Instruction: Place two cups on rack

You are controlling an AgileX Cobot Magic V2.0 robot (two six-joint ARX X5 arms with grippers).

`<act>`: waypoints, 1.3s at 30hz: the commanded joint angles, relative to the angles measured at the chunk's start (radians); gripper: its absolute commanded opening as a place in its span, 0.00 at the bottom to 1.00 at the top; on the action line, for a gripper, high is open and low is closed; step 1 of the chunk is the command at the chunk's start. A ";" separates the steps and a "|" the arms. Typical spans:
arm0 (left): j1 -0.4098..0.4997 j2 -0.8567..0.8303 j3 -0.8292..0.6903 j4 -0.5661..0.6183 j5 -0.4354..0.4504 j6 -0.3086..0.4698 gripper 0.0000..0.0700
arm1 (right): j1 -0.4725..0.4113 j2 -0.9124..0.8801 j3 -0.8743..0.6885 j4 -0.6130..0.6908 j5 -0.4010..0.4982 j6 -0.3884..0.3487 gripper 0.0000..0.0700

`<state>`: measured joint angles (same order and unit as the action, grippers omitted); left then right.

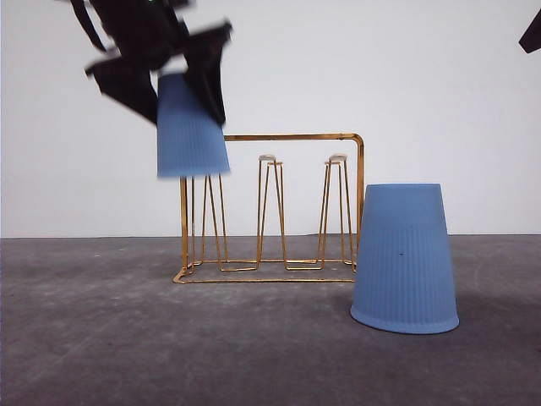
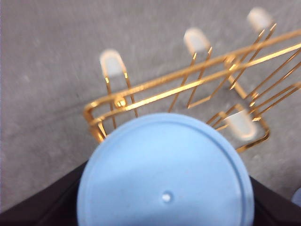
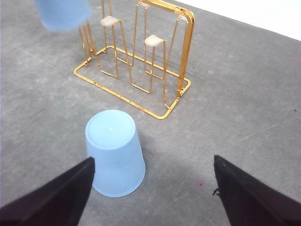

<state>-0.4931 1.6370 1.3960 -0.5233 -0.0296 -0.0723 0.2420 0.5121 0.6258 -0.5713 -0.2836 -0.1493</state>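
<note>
Cups, qty 2: light blue, tapered, ribbed, no handle, both inverted. Held cup [image 1: 191, 131]: left gripper [image 1: 182, 72] pinching it above rack's [image 1: 292, 203] left end. Second cup [image 1: 405, 258]: on grey desk [image 1: 101, 338], just right of gold wire rack w/ white-tipped prongs. Right gripper [image 3: 150, 188]: spread, empty.

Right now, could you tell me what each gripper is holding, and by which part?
The left gripper holds an upside-down cup by its narrow closed end. The right gripper is open, holding nothing.
</note>
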 commanded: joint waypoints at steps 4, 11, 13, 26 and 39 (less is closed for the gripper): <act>-0.005 0.085 0.017 0.044 0.001 -0.008 0.60 | 0.004 0.002 0.018 0.010 0.003 0.011 0.73; -0.005 0.150 0.017 0.048 0.000 -0.008 0.62 | 0.004 0.002 0.018 0.010 0.004 0.011 0.73; -0.005 0.159 0.017 0.048 0.000 -0.008 0.63 | 0.004 0.002 0.018 0.011 0.004 0.011 0.73; 0.011 0.118 0.114 -0.189 0.048 -0.003 0.82 | 0.004 0.002 0.018 0.018 0.003 0.011 0.73; 0.071 -0.037 0.126 -0.549 0.200 0.027 0.66 | 0.004 0.002 0.018 0.017 0.001 0.027 0.73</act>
<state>-0.4165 1.6074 1.5163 -1.0708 0.1625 -0.0635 0.2420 0.5121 0.6258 -0.5636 -0.2843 -0.1435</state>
